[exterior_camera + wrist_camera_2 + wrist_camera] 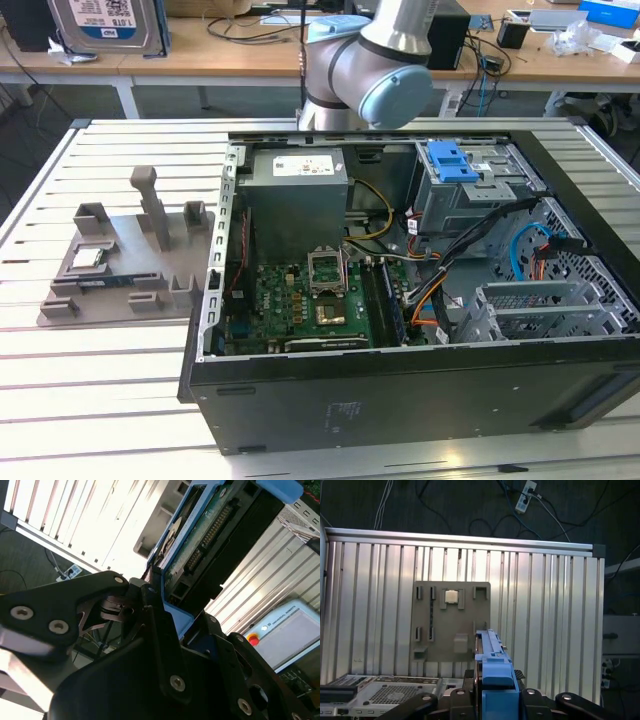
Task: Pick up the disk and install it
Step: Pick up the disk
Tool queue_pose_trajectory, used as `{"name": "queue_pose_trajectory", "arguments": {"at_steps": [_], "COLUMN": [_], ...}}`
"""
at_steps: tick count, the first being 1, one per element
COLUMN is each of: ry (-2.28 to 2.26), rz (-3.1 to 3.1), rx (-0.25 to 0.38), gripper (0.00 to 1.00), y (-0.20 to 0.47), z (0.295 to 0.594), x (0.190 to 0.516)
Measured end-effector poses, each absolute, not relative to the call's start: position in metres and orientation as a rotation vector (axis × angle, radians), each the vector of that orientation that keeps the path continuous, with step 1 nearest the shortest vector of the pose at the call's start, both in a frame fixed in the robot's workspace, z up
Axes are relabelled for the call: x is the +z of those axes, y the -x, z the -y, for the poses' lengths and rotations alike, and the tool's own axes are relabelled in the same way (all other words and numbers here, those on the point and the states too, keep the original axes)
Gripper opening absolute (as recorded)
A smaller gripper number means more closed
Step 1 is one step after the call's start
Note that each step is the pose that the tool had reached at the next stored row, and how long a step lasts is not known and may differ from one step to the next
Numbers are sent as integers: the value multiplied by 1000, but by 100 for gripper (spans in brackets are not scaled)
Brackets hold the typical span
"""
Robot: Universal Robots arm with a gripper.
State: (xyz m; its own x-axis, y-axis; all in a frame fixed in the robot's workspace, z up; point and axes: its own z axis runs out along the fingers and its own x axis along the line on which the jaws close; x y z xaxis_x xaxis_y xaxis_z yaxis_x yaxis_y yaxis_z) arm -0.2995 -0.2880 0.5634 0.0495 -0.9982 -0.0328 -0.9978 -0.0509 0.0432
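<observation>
The disk (pixel 105 22) is up in the air at eleven o'clock in the exterior view, label face to the camera, blue carrier bracket round its edge, well apart from the open computer case (pixel 400 400). The tool (pixel 496 696) is clamped on it. In the first wrist view the black jaws press on the blue carrier from either side, with the disk edge-on between them. The second wrist view catches the disk's green circuit-board side, running away from the tool.

Down on the slatted aluminium bench (pixel 100 370) lies the grey fixture plate (pixel 120 280), at nine o'clock in the exterior view, with the CPU chip (pixel 85 258) sitting in it. The case lies on its side from the centre out to four o'clock, open side up. Its motherboard (pixel 300 310) is at the centre, with the power supply (pixel 295 195) just at its twelve o'clock. The grey drive cage (pixel 470 190) with the blue latch is at two o'clock. The robot arm (pixel 370 60) hangs over the case's far edge at twelve.
</observation>
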Motion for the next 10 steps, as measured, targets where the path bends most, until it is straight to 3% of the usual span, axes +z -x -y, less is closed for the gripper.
{"name": "queue_pose_trajectory", "arguments": {"at_steps": [10], "ry": [-2268], "rz": [2157], "rx": [-86], "gripper": [37], "y": [259], "z": [288], "x": [563]}}
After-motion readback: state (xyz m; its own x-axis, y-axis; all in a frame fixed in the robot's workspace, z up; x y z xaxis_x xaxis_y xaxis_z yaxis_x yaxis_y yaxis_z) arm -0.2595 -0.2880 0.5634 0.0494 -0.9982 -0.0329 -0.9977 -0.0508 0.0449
